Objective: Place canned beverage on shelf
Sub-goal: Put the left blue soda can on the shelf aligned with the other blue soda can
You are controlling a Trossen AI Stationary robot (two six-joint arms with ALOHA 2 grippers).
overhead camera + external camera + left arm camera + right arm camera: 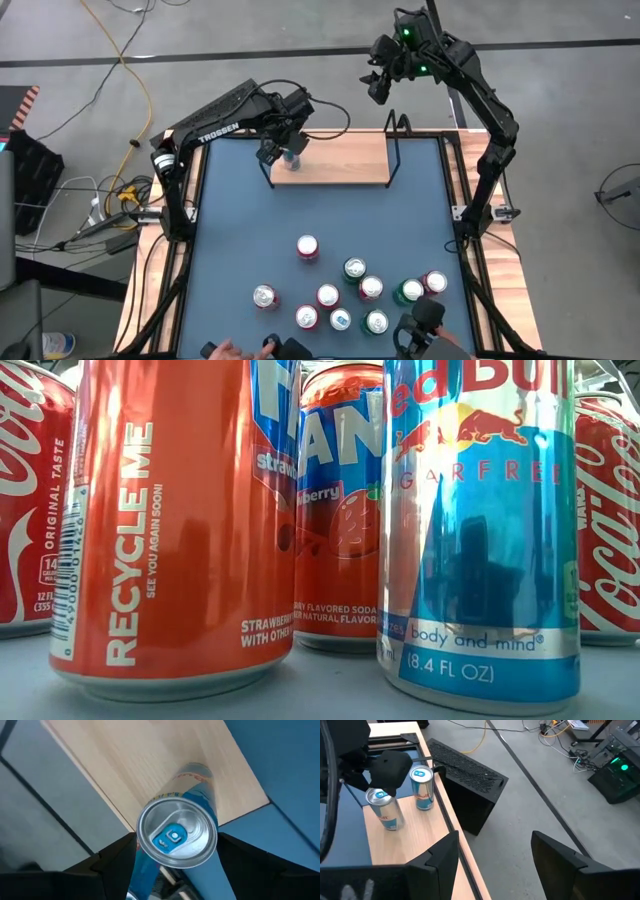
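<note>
A slim light-blue and silver can stands on the left end of the shelf, a light-wood board with black wire ends at the table's far edge. My left gripper reaches down over it, one finger on either side of its top. A second can of the same kind stands beside it, closer to the shelf's left wire end. My right gripper hangs open high beyond the table's far right corner, with only floor between its fingers. My left gripper has the can by its upper wall just under the rim, one finger against each side. The fingers slant steeply down from the table's left. The can's base rests on the shelf board, top up.
Several more cans stand grouped on the blue table top near its front edge and fill the low view. A person's hand shows at the near edge. A black box stands on the floor past the shelf. The shelf's right part lies bare.
</note>
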